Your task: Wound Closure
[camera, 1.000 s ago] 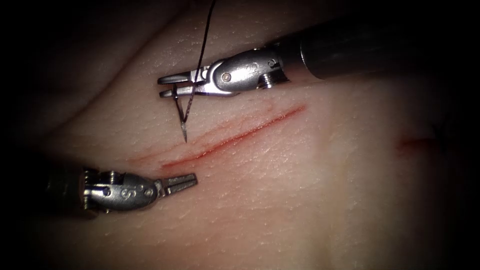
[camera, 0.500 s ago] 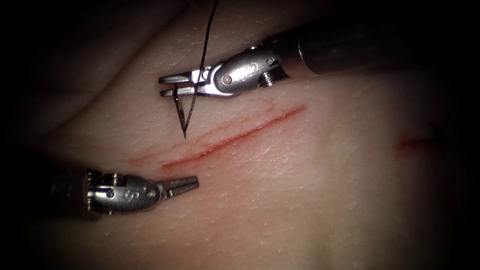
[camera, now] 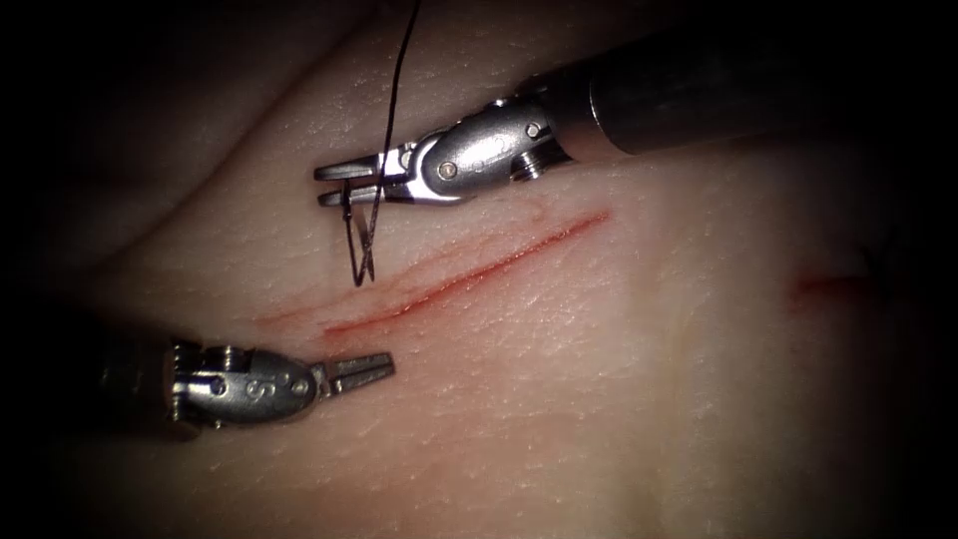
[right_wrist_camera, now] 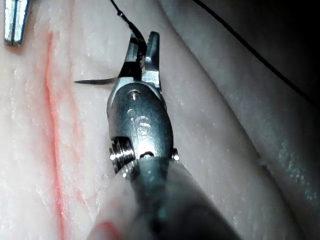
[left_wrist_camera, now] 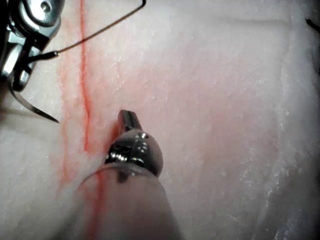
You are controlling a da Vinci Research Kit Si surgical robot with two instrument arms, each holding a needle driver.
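Right tool: jaws pinched on the needle near its thread end; tip swung lower, just above the cut.
Left tool: jaws pressed together, nothing held, unmoved.

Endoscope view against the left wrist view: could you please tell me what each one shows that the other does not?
Endoscope view: the cut from end to end, and a separate red mark far to its right. Left wrist view: the needle side-on as a curve, its tip free above the tissue, not in it. Both: the right tool shut on the needle toward its thread end, on one side of the cut, with the thread trailing away; and the left tool, jaws shut, holding nothing, on the other side of the cut.
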